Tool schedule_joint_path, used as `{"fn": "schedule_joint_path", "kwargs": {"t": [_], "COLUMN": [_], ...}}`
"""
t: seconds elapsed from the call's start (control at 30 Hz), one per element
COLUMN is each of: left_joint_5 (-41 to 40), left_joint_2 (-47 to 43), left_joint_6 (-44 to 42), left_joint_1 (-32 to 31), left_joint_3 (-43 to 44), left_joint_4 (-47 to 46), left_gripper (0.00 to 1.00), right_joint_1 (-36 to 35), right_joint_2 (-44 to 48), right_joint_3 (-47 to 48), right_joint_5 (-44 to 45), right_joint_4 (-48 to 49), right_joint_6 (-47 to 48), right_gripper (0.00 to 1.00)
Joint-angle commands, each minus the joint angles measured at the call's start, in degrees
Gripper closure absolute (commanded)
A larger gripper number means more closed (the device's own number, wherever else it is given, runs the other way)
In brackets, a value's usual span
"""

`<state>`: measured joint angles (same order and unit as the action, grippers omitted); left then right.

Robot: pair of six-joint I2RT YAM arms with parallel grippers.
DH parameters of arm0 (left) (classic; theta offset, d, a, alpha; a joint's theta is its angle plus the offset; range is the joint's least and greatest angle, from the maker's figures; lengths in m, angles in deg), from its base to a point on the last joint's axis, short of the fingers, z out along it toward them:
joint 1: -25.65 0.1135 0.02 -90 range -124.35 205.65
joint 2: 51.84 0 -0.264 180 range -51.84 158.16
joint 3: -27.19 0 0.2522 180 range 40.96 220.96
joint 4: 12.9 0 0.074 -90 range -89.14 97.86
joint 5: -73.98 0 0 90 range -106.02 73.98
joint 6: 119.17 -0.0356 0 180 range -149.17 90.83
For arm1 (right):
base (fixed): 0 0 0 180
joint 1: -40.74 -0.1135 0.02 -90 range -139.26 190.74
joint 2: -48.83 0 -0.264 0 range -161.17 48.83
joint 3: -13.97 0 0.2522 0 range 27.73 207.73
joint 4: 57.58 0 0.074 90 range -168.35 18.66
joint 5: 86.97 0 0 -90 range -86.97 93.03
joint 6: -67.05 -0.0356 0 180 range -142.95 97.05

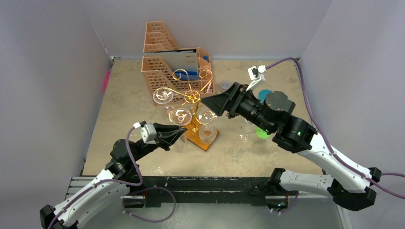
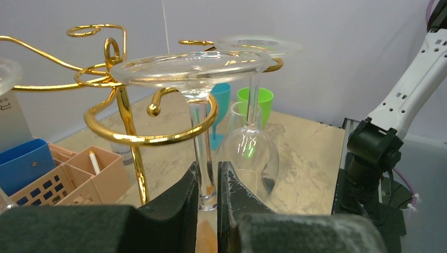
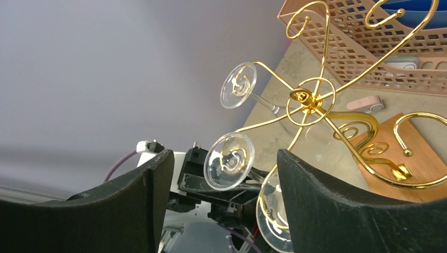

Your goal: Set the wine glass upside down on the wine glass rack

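Note:
The wine glass (image 2: 203, 153) hangs upside down, its round foot resting on a curled ring of the gold wire rack (image 2: 124, 138). My left gripper (image 2: 208, 176) is shut on its stem just above the bowl. In the top view the glass's foot (image 1: 180, 116) lies left of the rack's post (image 1: 192, 98), with my left gripper (image 1: 181, 135) just below it. My right gripper (image 1: 210, 105) is open and empty at the rack's right side. In the right wrist view its jaws (image 3: 224, 158) stand wide apart, with the glass's foot (image 3: 229, 161) and the rack hub (image 3: 308, 97) beyond them.
Two more glasses hang on the rack (image 1: 162, 95) (image 1: 206, 117). The rack's wooden base (image 1: 203, 138) sits mid-table. A peach perforated organizer (image 1: 167, 52) stands behind it. A teal cup (image 1: 264, 94), a green cup (image 1: 261, 132) and a small clear glass (image 1: 224, 86) lie under my right arm.

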<state>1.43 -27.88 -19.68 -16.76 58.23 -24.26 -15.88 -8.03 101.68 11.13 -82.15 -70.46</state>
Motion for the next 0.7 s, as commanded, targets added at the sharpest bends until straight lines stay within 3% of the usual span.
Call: {"fn": "schedule_joint_path", "kwargs": {"t": [0.0, 0.13, 0.33, 0.67], "left_joint_5": [4.13, 1.81, -1.73, -3.50], "left_joint_2": [2.95, 5.74, 5.61, 0.32], "left_joint_6": [-4.83, -3.65, -2.10, -0.36], "left_joint_1": [-0.04, -0.04, -0.04, -0.05], "left_joint_3": [5.98, 7.72, 8.87, 9.54], "left_joint_4": [3.20, 4.65, 9.10, 14.78], "left_gripper": [1.00, 1.00, 0.82, 0.59], "right_joint_1": [-0.22, -0.24, -0.19, -0.24], "right_joint_2": [1.04, 1.40, 1.76, 3.07], "right_joint_3": [-0.42, -0.95, -0.97, -1.37], "right_joint_5": [1.82, 2.27, 2.80, 4.89], "right_joint_4": [0.17, 0.26, -0.75, -1.85], "right_joint_6": [0.44, 0.23, 0.27, 1.30], "right_gripper": [0.27, 0.27, 0.27, 0.27]}}
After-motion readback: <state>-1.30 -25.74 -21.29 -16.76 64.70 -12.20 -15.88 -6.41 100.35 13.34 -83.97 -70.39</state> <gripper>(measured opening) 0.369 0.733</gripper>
